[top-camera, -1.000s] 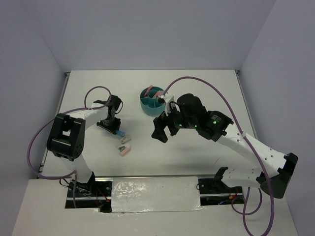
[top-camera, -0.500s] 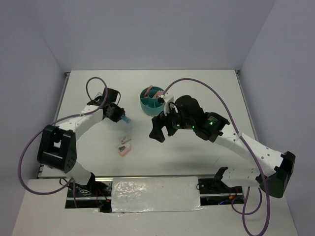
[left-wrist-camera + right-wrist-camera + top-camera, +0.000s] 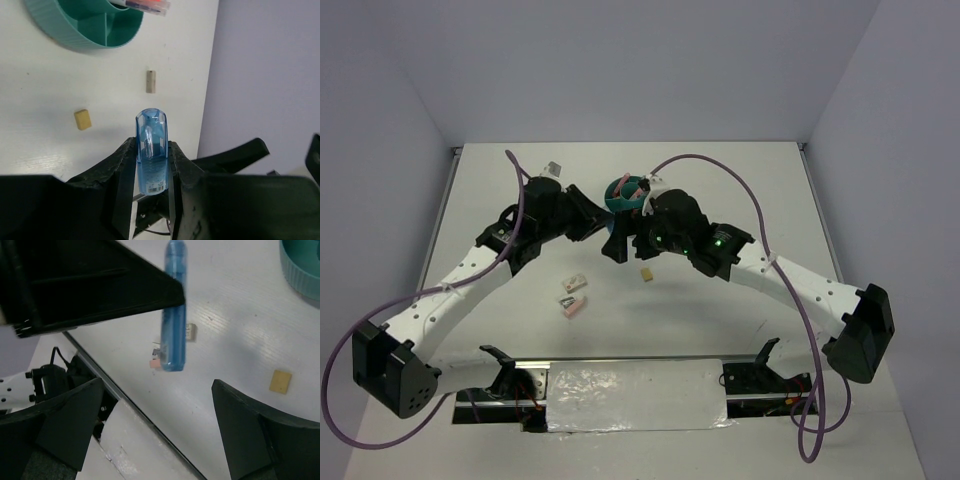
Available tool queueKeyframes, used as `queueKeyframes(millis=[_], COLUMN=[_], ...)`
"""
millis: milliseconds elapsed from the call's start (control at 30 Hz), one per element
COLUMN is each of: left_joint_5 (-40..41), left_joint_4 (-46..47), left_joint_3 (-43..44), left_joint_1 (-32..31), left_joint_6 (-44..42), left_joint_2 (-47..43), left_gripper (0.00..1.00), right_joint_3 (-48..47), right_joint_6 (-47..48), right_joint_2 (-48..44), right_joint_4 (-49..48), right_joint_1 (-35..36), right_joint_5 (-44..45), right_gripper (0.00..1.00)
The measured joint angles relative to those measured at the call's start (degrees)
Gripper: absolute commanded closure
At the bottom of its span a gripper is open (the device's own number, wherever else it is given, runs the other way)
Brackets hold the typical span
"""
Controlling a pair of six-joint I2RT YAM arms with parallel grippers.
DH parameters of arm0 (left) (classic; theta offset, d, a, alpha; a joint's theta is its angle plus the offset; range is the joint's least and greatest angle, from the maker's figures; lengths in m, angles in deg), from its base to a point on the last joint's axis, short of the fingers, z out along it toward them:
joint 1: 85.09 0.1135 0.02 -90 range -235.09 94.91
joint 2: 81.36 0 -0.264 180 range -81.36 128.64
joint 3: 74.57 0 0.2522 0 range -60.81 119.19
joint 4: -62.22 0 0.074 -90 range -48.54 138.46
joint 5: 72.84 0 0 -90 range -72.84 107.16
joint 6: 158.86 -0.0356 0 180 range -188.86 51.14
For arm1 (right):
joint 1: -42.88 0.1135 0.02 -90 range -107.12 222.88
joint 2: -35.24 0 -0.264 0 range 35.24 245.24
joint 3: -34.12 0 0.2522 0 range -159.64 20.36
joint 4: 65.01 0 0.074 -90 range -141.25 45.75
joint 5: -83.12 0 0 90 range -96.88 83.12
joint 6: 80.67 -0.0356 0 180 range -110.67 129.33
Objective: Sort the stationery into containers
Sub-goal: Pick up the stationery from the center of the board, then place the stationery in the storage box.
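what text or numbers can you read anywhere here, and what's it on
No text is legible.
On the blue capsule: a white barcode sticker at its lower end, digits too small to read.
On the pen in the teal tub: dark marks, blurred.
On the pink block: too small to tell any print.

White table (image 3: 740, 170), pale lavender walls (image 3: 620, 70).
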Motion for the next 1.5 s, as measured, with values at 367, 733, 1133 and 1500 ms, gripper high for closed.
queueKeyframes(millis=[367,733,1133,1500], left_joint_5=[-2.10,-3.39,-4.26,-0.68], left_joint_4=[-1.81,-3.48,-3.48,-10.12], left_joint_3=[0.57,1.03,1.81,7.41], left_joint_1=[-0.85,-0.83,-0.81,0.33], left_joint_6=[-0.02,-0.02,0.00,-2.89], left_joint_2=[-2.12,-3.08,-3.34,-2.40], left_gripper=[1.00,1.00,1.00,0.01], right_joint_3=[-0.07,0.15,1.33,-4.87], right_joint_6=[-2.58,-2.38,-2.71,-7.65], right_joint_2=[0.24,0.24,0.26,3.41], right_joint_4=[-4.35,-7.93,-8.37,-1.95], right_joint_1=[-0.04,-0.11,-0.15,-0.26], right_joint_5=[4.17,2.56,3.34,4.55], right_gripper=[0.35,0.53,0.91,1.00])
